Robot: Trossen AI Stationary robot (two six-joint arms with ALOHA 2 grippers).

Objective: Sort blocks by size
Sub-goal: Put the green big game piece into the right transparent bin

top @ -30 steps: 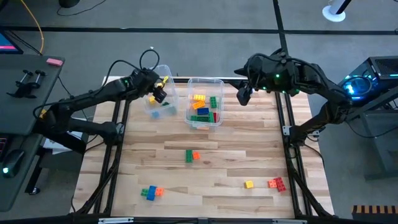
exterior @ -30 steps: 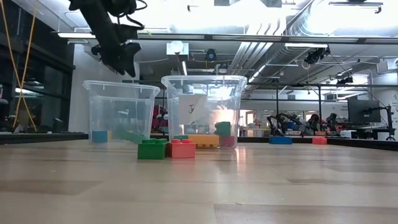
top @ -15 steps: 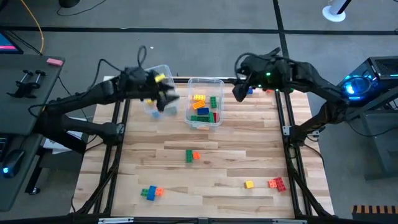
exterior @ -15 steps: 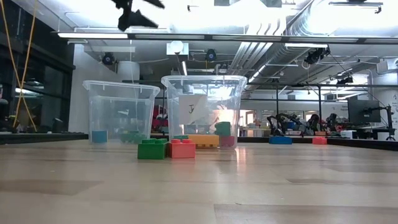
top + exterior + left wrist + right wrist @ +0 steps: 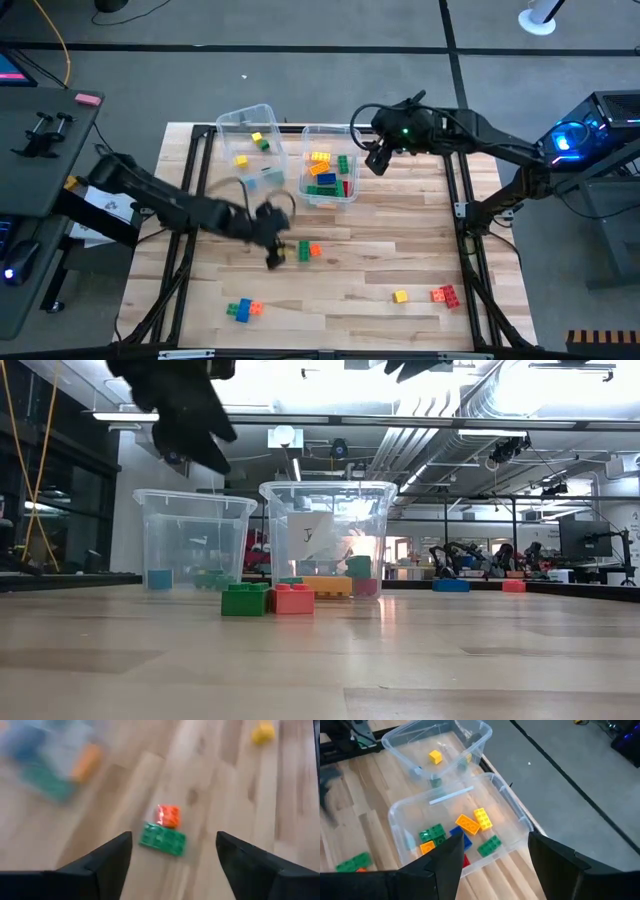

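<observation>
Overhead, I see my left end effector (image 5: 272, 250) low over the middle of the desk (image 5: 380, 260), just beside the green-and-orange pair (image 5: 309, 250) of blocks. Its wrist camera gives what the overhead cannot: both fingers (image 5: 105, 865) stand well apart with nothing between them, and the green block (image 5: 162, 839) touches the orange block (image 5: 169, 815) directly ahead.

My right end effector (image 5: 378, 158) hangs above the right rim of the larger bin (image 5: 352, 160) near the desk's far edge. Its wrist view shows the fingers (image 5: 447, 860) spread and empty, and looks down into that bin (image 5: 520, 827) at yellow, orange, green and blue blocks (image 5: 475, 820). The smaller bin (image 5: 470, 732) beyond holds a yellow block (image 5: 435, 756) and a few others.

Only the overhead view shows the blue-and-orange pair (image 5: 242, 309) near the front left corner, and the red block beside the yellow one toward the front right.

From desk level, the green-and-red-looking pair (image 5: 268, 599) sits in front of both bins (image 5: 325, 540); the arms are dark shapes at the top.
</observation>
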